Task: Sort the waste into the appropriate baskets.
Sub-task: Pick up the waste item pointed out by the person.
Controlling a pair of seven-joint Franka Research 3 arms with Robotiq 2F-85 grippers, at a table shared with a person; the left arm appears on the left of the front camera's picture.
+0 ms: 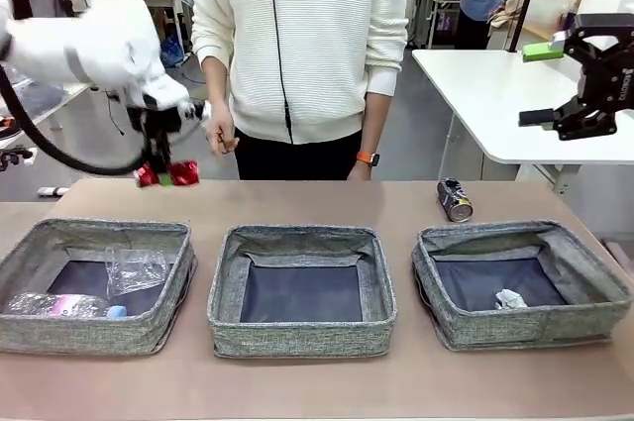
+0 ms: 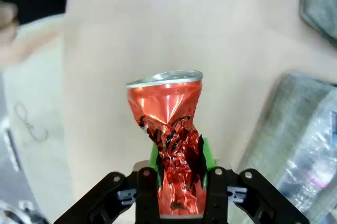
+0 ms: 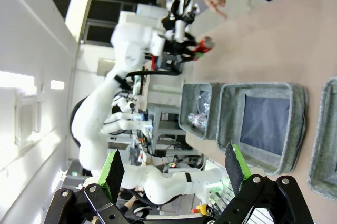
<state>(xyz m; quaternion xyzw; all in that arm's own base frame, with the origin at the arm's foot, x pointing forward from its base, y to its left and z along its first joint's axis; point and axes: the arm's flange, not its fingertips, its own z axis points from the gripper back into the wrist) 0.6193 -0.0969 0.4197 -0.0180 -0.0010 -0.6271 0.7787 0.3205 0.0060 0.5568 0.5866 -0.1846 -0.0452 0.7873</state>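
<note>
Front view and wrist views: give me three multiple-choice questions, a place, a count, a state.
1. Where is the dark blue-black metal can? A) inside a basket B) on the table behind the right grey woven-fabric basket C) on the floor
2. How many such baskets are there? A) two B) three C) four
3. The left tool is: A) wide open B) shut on the crushed red metal can C) holding paper
Answers: 1 B, it lies on the tabletop; 2 B, left basket, middle basket, right one; 3 B, it clamps the can.

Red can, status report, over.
Left gripper shut on crushed red can, held beyond left basket. Right gripper open, raised. Person's hand close by.
</note>
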